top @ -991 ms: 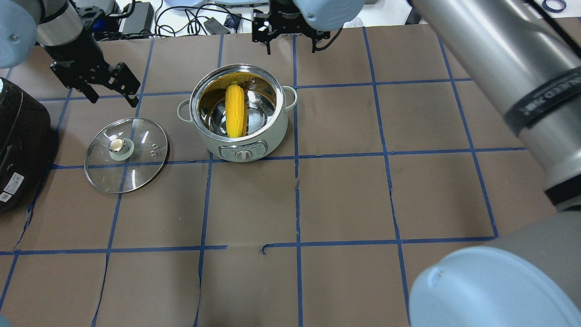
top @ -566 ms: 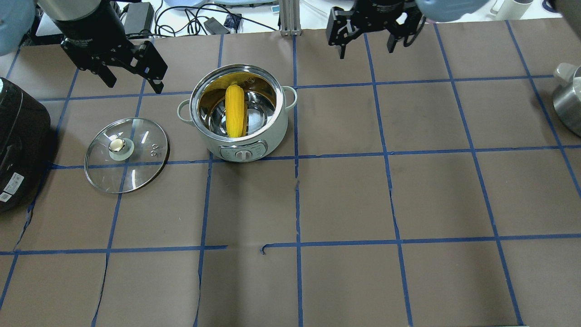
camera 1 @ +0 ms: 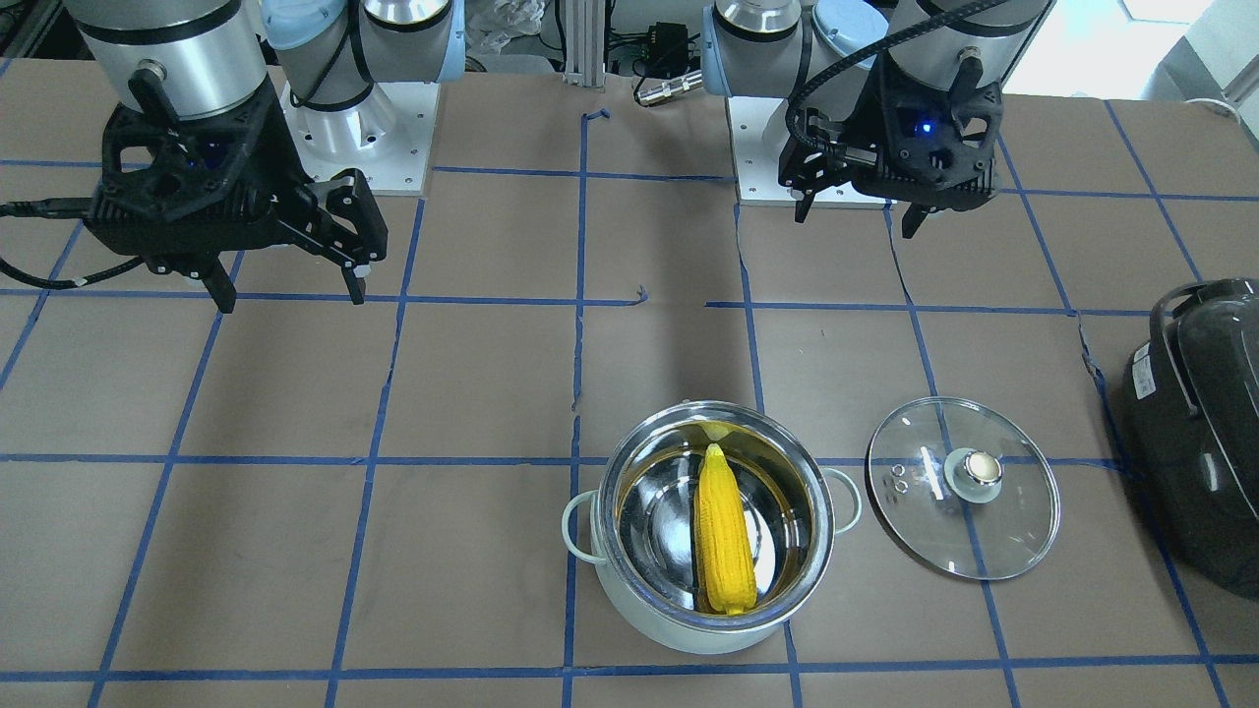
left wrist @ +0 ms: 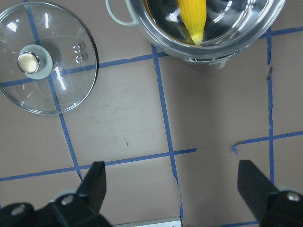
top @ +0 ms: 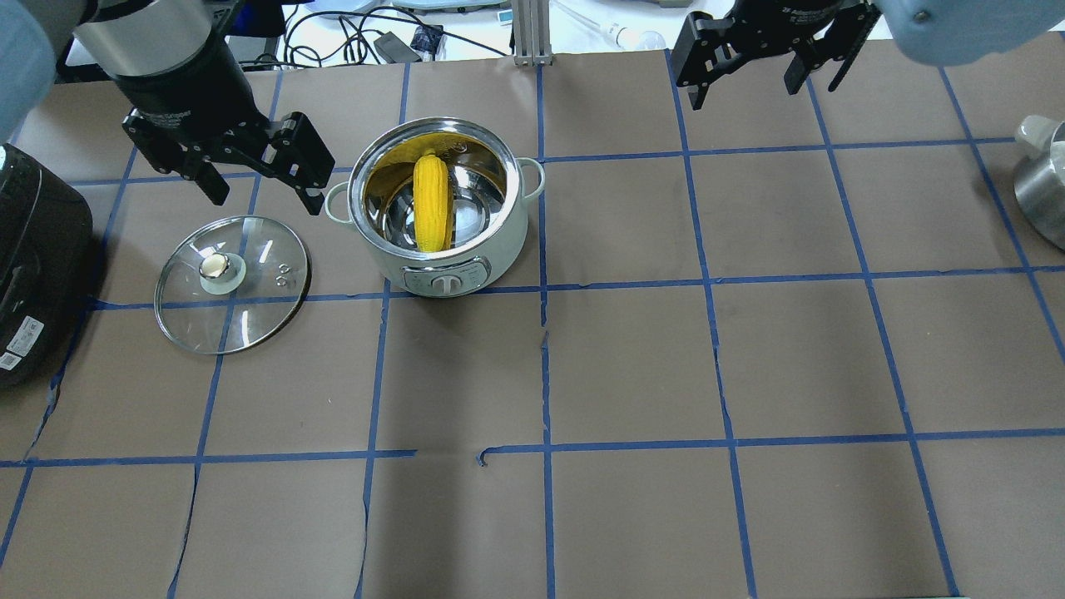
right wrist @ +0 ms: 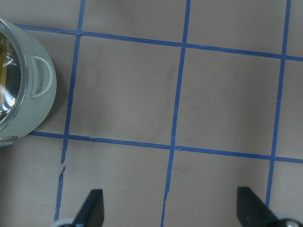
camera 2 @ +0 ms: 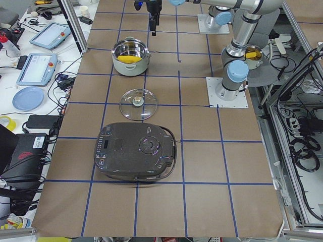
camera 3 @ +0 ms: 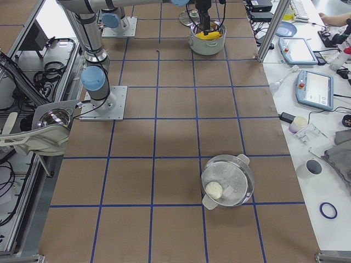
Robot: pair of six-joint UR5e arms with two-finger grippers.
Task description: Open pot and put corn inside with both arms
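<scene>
Yellow bumpy toy corn cob [top: 432, 202] lies in the open shiny steel pot [top: 503, 243]; left gripper [top: 266, 198] and right gripper [camera 1: 290, 293] hang empty, fingers apart, so only retreat seems left.

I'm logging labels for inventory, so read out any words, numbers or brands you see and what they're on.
No text reads clearly.
White stickers on the black appliance: too small to read.
White print on the right gripper: blurred.
Control panel on the pot: markings too small.
</scene>
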